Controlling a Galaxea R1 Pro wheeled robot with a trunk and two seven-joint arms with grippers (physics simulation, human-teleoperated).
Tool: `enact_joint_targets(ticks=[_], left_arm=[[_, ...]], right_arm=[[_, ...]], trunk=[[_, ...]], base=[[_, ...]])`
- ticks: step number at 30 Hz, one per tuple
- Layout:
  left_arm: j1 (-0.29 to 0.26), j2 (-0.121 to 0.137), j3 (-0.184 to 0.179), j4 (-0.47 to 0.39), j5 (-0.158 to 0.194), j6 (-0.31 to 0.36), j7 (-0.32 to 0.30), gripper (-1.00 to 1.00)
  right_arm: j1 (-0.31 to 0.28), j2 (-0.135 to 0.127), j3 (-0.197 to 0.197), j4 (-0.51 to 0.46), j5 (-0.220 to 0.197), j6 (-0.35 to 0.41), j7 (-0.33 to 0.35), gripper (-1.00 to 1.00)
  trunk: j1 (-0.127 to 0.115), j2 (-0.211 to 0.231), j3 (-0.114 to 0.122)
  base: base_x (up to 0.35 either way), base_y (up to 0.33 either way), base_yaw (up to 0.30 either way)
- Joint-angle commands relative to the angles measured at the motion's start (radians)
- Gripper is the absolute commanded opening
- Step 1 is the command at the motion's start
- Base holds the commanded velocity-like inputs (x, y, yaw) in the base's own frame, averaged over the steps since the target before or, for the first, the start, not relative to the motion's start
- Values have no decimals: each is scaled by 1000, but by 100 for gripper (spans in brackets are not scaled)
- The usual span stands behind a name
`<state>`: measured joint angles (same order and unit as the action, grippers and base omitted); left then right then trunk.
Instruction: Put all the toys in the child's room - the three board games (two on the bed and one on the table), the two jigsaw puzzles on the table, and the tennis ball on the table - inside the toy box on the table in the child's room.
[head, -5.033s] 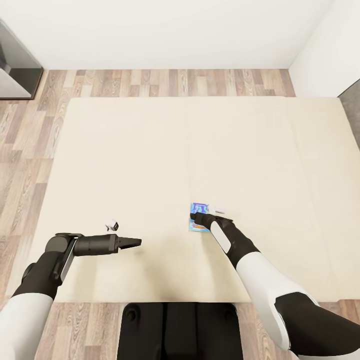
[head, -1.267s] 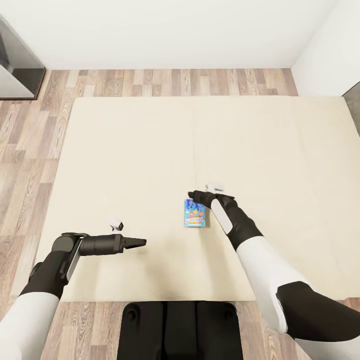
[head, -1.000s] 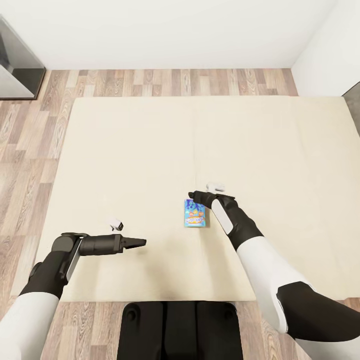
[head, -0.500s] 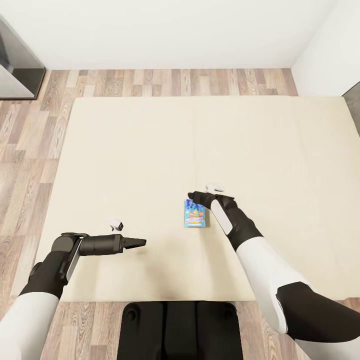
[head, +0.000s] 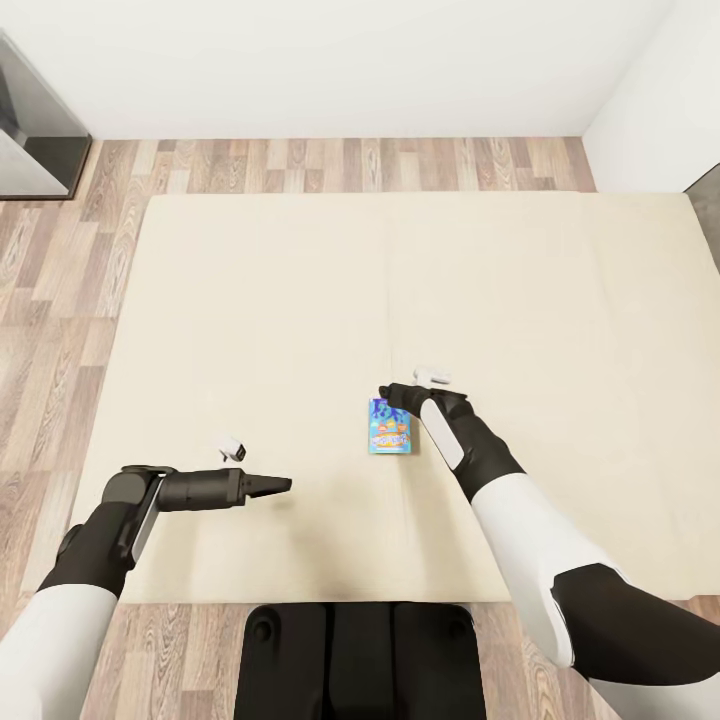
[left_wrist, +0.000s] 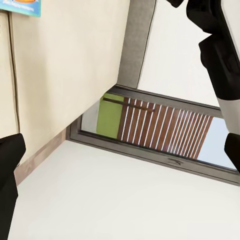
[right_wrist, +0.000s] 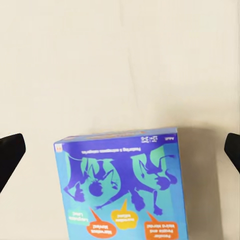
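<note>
on the bed (head: 300, 290) — blue board game (head: 389, 427) flat, right claw (head: 384, 392) spread just above it.

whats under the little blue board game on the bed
The blue board game lies flat on the beige mattress, with nothing else visibly beneath it. The patch it covers is hidden. The right gripper hangs open above the box's far edge.

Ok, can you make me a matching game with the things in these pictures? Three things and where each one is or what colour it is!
Things:
1. board game
2. left gripper
3. floor

Descriptions:
A. wood planks
B. mostly blue, lying flat on the beige bed
C. black, pointing sideways over the mattress, nothing in it

Pairs: 1-B, 2-C, 3-A
</note>
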<state>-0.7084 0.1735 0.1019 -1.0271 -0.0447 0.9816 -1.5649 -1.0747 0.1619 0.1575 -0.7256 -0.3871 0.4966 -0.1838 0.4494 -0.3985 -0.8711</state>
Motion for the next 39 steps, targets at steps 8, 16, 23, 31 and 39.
enact_joint_targets(ticks=[8, 16, 23, 31, 39], left_arm=[[0, 2, 2, -1, -4, 10, -6, 100], [0, 4, 5, -3, -3, 10, -6, 100], [0, 6, 8, -9, -2, 9, -6, 100], [0, 6, 8, -13, -1, 11, -6, 100], [1, 6, 5, -35, 0, 13, -6, 100]], right_arm=[[-4, -1, 2, -2, -10, 14, -10, 100], [-5, 1, 2, -11, -9, 48, -11, 100], [-5, -1, 3, -13, -9, 53, -10, 100], [-5, -1, 1, -15, -9, 54, -10, 100], [-7, 0, 0, -17, -9, 54, -11, 100]], trunk=[[1, -2, -1], [1, -2, -1], [1, -2, -1], [1, -2, -3], [1, -2, -3]], base=[[0, 0, 0], [0, 0, 0], [0, 0, 0], [0, 0, 0], [0, 0, 0]])
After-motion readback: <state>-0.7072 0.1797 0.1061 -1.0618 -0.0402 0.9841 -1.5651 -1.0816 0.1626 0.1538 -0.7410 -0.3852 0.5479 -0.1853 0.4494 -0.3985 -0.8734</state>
